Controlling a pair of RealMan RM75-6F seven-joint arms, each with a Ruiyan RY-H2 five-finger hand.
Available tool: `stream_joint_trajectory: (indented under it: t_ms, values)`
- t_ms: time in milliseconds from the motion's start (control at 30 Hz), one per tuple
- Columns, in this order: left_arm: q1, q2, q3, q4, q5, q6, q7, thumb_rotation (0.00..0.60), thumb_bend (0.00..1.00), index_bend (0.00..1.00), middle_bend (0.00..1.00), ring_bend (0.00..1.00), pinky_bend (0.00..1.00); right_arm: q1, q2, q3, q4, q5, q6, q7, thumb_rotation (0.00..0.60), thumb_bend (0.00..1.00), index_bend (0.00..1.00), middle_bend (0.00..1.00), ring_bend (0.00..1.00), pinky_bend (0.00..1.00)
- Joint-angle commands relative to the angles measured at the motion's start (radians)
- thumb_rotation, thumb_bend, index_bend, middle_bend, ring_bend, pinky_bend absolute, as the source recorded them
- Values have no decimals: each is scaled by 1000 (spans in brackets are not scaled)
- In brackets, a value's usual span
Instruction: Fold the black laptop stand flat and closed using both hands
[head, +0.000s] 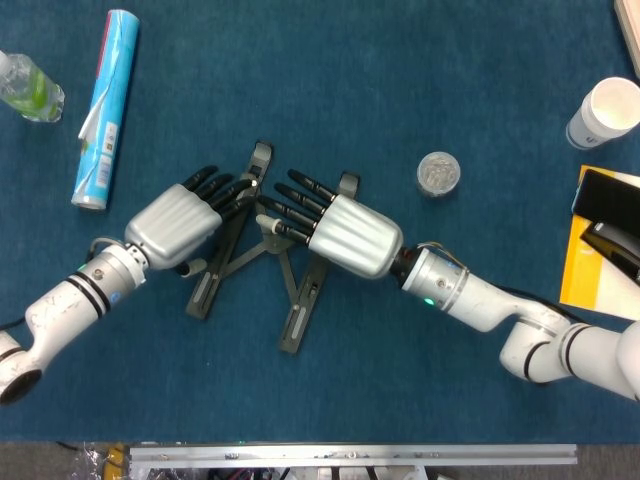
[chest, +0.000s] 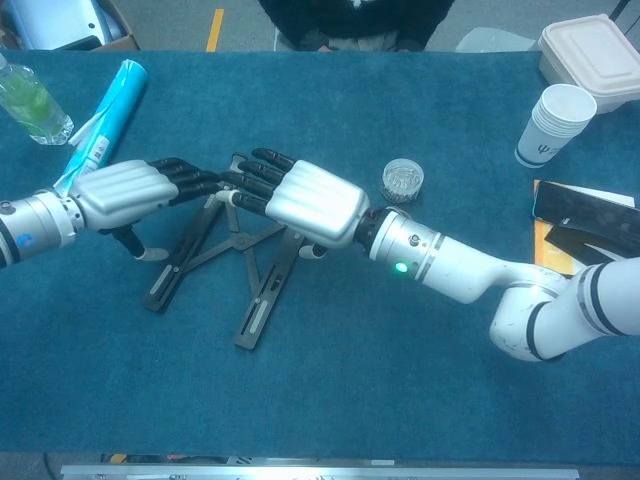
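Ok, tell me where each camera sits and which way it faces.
Head view: above the table, looking straight down; both forearms, left robot hand and right robot hand over the laptop stand.
Chest view: lower, looking obliquely forward across the table; same hands and arms.
Shared: stand, hands, blue tube, paper cup.

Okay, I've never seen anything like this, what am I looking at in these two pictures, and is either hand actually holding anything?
A two-armed robot with humanlike hands works at a blue table. One picture looks straight down from its head; the other looks forward from its chest. The left hand and right hand are over an open black laptop stand, fingers spread. Neither clearly grips it; whether they touch it I cannot tell. Also there: a bottle, a blue tube, a small jar, a paper cup and a lidded box.
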Motion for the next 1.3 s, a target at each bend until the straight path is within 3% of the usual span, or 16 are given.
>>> stream_joint_trajectory:
  t_ms: [33, 833, 1300]
  values:
    - [-4, 0, 0, -11, 4, 0, -5, 600, 222, 0, 0, 0, 0, 2, -5, 1, 6, 0, 1, -1, 600, 0, 0, 0, 0, 0]
    - [-5, 5, 6, 0, -7, 2, 5, 600, 222, 0, 0, 0, 0, 9, -31, 0, 33, 9, 1, 11, 600, 0, 0, 0, 0, 0]
    - [5, -28, 20, 73, -3, 1, -9, 600, 222, 0, 0, 0, 0, 16, -45, 2, 38, 14, -8, 7, 600, 0, 0, 0, 0, 0]
